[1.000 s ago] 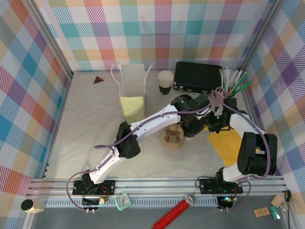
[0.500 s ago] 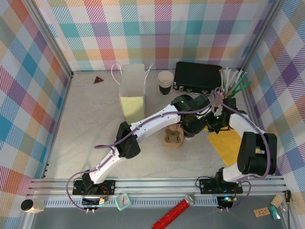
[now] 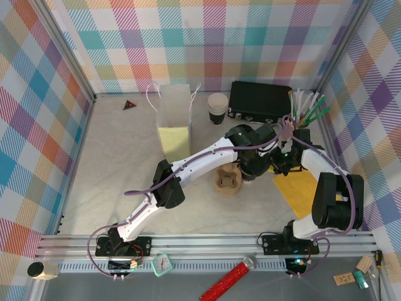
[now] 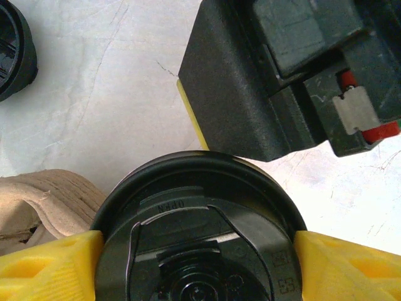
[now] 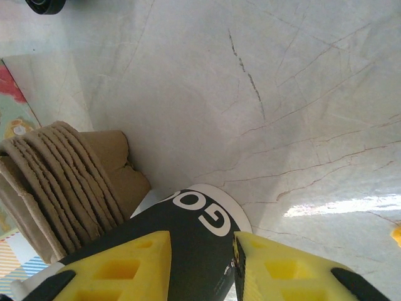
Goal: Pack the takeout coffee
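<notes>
The takeout coffee is held between both arms just right of the carrier. Its round black lid (image 4: 200, 232) sits between the yellow fingers (image 4: 56, 263) of my left gripper (image 4: 197, 246), which touch its rim on both sides. Its dark body (image 5: 188, 241), with white lettering and a pale base, lies between the yellow fingers (image 5: 125, 263) of my right gripper (image 5: 202, 244), which press its sides. From above, my left gripper (image 3: 252, 167) and my right gripper (image 3: 276, 164) meet tip to tip and hide the cup.
A stack of brown pulp cup carriers (image 3: 227, 180) lies just left of the cup. At the back stand a white paper bag (image 3: 173, 119), a lidless paper cup (image 3: 217, 108) and a black case (image 3: 260, 100). A yellow sheet (image 3: 302, 188) lies to the right.
</notes>
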